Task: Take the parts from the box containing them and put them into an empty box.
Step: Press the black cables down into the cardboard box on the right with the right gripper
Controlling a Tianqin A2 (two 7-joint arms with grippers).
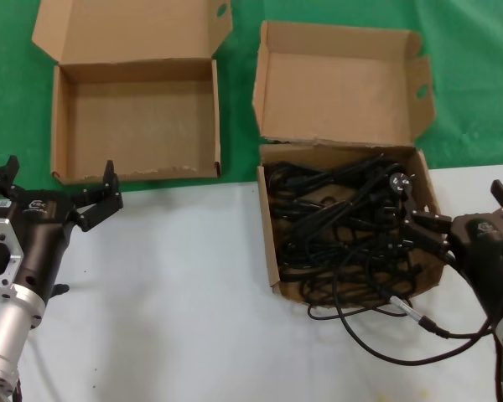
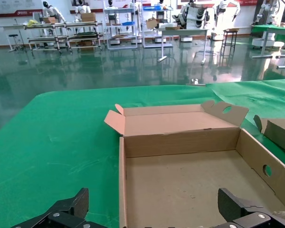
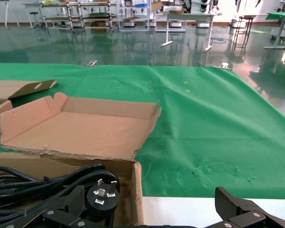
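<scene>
The parts [image 1: 344,213] are black cables with chunky plugs, tangled in the squarish cardboard box containing them [image 1: 272,243], whose lid [image 1: 339,84] stands up behind. The right wrist view shows one plug [image 3: 103,195] with its three prongs up, just inside the box's right wall [image 3: 137,190]. My right gripper [image 1: 459,205] [image 3: 149,199] is open and straddles that wall, holding nothing. The empty box [image 1: 63,126] [image 2: 180,142] is the wide shallow tray at the back left. My left gripper [image 1: 60,180] [image 2: 153,204] hangs open at that box's front left corner.
A black cable with a silver connector [image 1: 409,310] loops over the white tabletop [image 1: 176,276] in front of the cable box, toward my right arm. Green cloth [image 1: 478,100] covers the back of the table. A strip of it separates the two boxes.
</scene>
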